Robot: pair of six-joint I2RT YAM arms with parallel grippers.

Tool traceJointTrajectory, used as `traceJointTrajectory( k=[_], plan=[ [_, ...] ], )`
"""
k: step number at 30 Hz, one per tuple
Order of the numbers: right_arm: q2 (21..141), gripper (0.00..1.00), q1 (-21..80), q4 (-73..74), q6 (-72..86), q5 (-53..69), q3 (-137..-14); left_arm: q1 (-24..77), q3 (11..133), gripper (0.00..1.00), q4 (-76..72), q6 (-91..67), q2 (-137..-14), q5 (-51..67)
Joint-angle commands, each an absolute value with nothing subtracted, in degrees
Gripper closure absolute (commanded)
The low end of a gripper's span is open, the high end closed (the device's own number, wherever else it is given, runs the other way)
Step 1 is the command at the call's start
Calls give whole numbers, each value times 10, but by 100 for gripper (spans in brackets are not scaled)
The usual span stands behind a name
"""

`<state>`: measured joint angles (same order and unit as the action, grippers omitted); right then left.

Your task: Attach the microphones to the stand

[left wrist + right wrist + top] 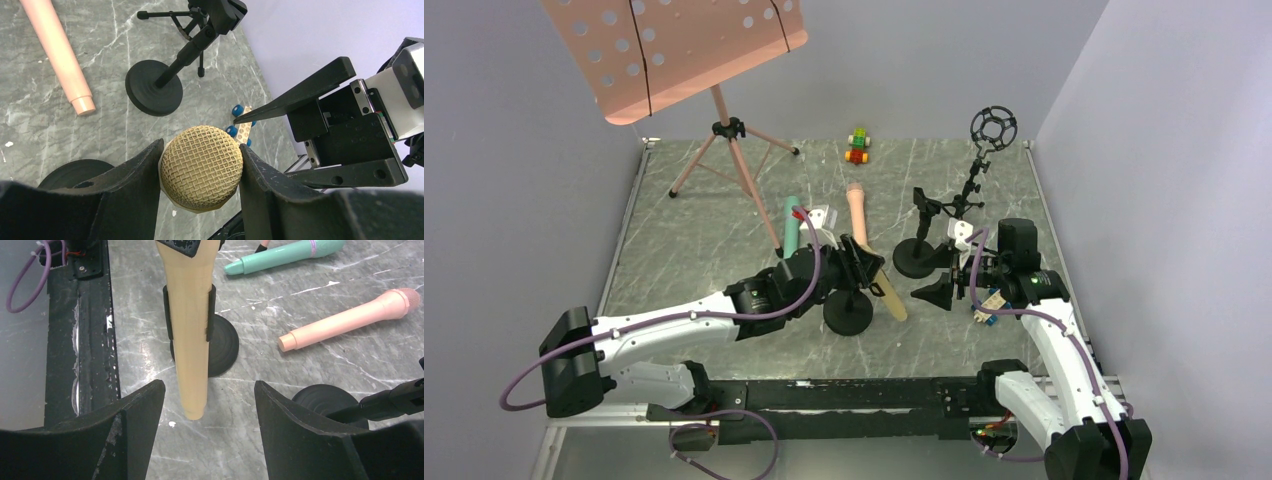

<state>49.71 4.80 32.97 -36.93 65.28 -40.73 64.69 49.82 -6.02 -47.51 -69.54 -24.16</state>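
- Bench (pixel 704 240), grey and veined, carries the lot.
- Music stand (pixel 674 50), salmon with a perforated desk, is up on its tripod at the back left.
- Left claw (pixel 200 150) is clamped on the mesh head of the yellow microphone (pixel 190 340), both fingers tight against the grille.
- Right claw (pixel 210 390) gapes wide and grips nothing. Its fingers flank the yellow microphone's tail, clear of it on both sides.
- Near stand (pixel 848 315), with a round black base, sits under that microphone. The black prongs of its clip hug both sides of the body, and the tail points towards the right claw.
- Second stand (pixel 914 262), also round-based, is just to its right.
- Ring-topped stand (pixel 992 128) rises at the back right.
- Pink microphone (pixel 858 215) and teal microphone (pixel 790 225) lie flat on the bench beyond the left claw, apart from each other.
- Toy-brick car (pixel 857 146) sits at the back centre, and a blue-wheeled car (pixel 242 127) lies beside the right claw.
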Motion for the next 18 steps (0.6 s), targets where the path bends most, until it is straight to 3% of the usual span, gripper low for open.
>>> traceJointTrajectory(
  k=[1,15,16,18],
  plan=[
    [498,28,45,324,-384,675,-408,642,472,100,13,-475,-722,-219],
    [498,28,45,326,-385,677,-408,642,457,100,-11,-475,-718,-209],
    [498,28,45,326,-385,676,-408,642,458,97,-13,-473,-713,-210],
    [499,28,45,326,-385,676,-408,642,466,80,-5,-472,-704,-217]
  ],
)
